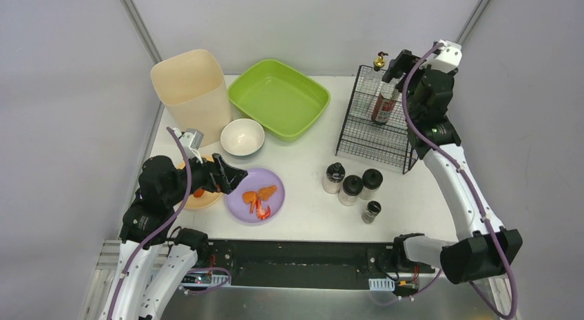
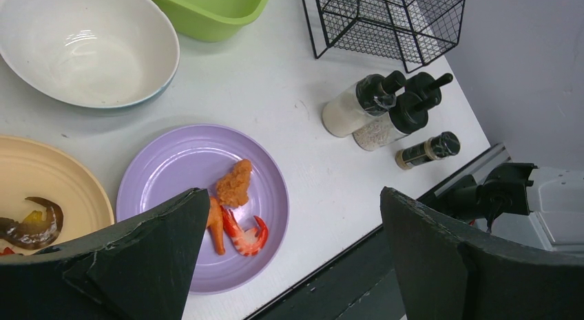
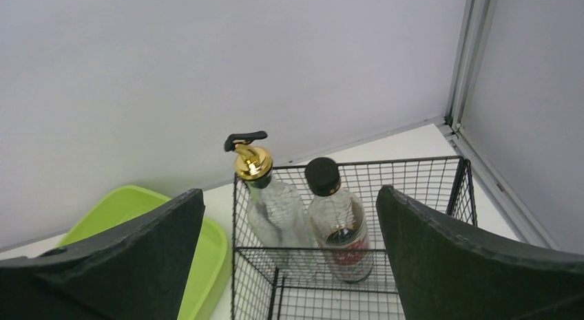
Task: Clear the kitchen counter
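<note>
The white kitchen counter (image 1: 303, 196) holds a purple plate (image 1: 255, 195) with a shrimp (image 2: 242, 235), a nugget (image 2: 234, 183) and an orange piece. A cream plate (image 1: 200, 199) with dark scraps (image 2: 31, 224) lies left of it, partly hidden by my left gripper (image 1: 231, 177). That gripper is open and empty, hovering over the purple plate's left edge (image 2: 293, 196). My right gripper (image 1: 394, 65) is open and empty, above the black wire basket (image 1: 379, 127), which holds a gold-pump bottle (image 3: 265, 196) and a clear black-capped bottle (image 3: 341, 230).
A white bowl (image 1: 242, 137), a green tray (image 1: 279, 98) and a tall beige bin (image 1: 193, 86) stand at the back left. Three black-capped shakers (image 1: 351, 189) and a small spice jar (image 1: 372, 211) stand in front of the basket, near the front edge.
</note>
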You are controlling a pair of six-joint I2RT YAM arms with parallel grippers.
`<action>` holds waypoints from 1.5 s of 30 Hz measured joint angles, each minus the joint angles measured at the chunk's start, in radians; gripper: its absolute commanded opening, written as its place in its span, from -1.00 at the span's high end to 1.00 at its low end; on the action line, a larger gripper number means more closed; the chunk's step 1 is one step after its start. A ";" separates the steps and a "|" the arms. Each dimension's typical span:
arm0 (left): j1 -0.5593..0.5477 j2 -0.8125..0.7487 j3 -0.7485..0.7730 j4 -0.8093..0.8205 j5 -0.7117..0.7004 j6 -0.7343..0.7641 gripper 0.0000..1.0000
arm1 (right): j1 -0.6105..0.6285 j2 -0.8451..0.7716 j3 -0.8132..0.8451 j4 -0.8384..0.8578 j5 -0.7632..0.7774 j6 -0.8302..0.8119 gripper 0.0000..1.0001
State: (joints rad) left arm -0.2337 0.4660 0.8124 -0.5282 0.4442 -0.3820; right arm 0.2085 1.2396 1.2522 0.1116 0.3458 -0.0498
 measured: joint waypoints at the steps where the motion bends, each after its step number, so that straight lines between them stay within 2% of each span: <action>1: 0.000 0.000 0.000 0.000 0.000 0.000 -0.99 | 0.012 -0.014 0.000 -0.013 0.011 0.012 -0.99; 3: 0.000 0.000 0.000 0.000 -0.002 0.000 -0.99 | 0.060 -0.046 -0.004 -0.037 0.056 0.027 -0.99; 8: 0.000 0.004 0.000 0.000 -0.007 0.000 -0.99 | 0.270 -0.090 -0.006 -0.097 0.220 0.031 -0.99; 13: 0.000 0.011 0.000 0.000 -0.008 0.000 -0.99 | 0.406 -0.091 0.024 -0.307 0.258 0.124 -0.99; 18: 0.000 0.011 0.000 0.000 -0.009 0.000 -0.99 | 0.430 -0.131 0.031 -0.446 0.124 0.183 -0.99; 22: 0.000 0.012 0.000 0.000 -0.009 0.000 -0.99 | 0.432 -0.192 0.015 -0.480 -0.006 0.204 -0.99; 29: 0.000 0.012 0.000 0.000 -0.009 0.000 -0.99 | 0.436 -0.164 0.005 -0.542 -0.095 0.283 -0.97; 37: 0.000 0.012 0.000 0.000 -0.009 0.000 -0.99 | 0.504 -0.096 -0.042 -0.607 -0.084 0.321 -0.93; 45: 0.000 0.022 0.000 0.000 -0.009 0.000 -0.99 | 0.544 0.046 -0.029 -0.723 0.004 0.353 -0.96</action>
State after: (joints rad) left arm -0.2337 0.4881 0.8124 -0.5282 0.4355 -0.3817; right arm 0.7525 1.2854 1.2236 -0.6117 0.3500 0.3035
